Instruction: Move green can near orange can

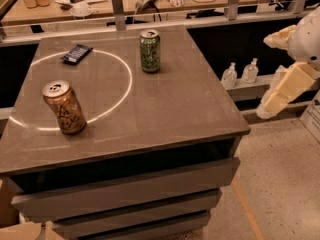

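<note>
**A:** What is nearest, and what kind of room is this?

**B:** A speckled pale floor point(285, 184) with a thin orange line point(245, 209) on it. On it stands a brown-grey desk point(190, 109) with a smooth flat top and wide drawer fronts point(125, 189) below. A bright ring of light point(127, 79) lies across the left half of the top.

**A:** Where is the claw?

**B:** The cream-coloured claw point(267, 109) hangs at the right edge of the view, off the desk's right side, above the floor and well apart from both cans. It touches nothing. It is wide open.

**A:** And the cans?

**B:** The orange-gold aluminium drink can with a silver top point(64, 107) stands near the desk's front left, on the front arc of the ring. The slim green aluminium drink can with a silver top and pull tab point(150, 51) stands upright towards the far edge, just outside the ring on its right. The two are well apart.

**A:** Any writing?

**B:** Dark scribbly lettering on the orange can and pale scribbly lettering on the green one; neither can be read. A dark flat packet point(76, 54) lies on the ring's far arc, its print illegible.

**A:** What is beyond?

**B:** Two clear pump bottles point(229, 75) on a low ledge to the right, then a metal rail point(118, 6), and a cluttered wooden counter point(125, 14).
</note>
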Controlling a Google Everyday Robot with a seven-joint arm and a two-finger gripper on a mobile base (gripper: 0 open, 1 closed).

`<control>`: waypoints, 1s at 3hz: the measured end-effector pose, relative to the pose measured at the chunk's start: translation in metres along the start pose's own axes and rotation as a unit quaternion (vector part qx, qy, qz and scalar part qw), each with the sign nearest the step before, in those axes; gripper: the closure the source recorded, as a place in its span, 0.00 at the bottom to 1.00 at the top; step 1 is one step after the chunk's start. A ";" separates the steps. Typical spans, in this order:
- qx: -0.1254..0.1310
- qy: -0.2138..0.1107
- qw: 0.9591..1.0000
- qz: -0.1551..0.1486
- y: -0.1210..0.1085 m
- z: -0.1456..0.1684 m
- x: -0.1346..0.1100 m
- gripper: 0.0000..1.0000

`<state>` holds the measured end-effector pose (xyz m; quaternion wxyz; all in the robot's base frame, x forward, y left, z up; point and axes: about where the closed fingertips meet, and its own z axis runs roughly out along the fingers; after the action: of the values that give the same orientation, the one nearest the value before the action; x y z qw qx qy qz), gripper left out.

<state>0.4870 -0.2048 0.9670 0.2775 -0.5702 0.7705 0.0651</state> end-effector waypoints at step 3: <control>-0.033 -0.238 0.967 0.085 -0.078 0.077 -0.080 0.00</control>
<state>0.6015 -0.1321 0.9596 0.4274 -0.4793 0.7255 0.2473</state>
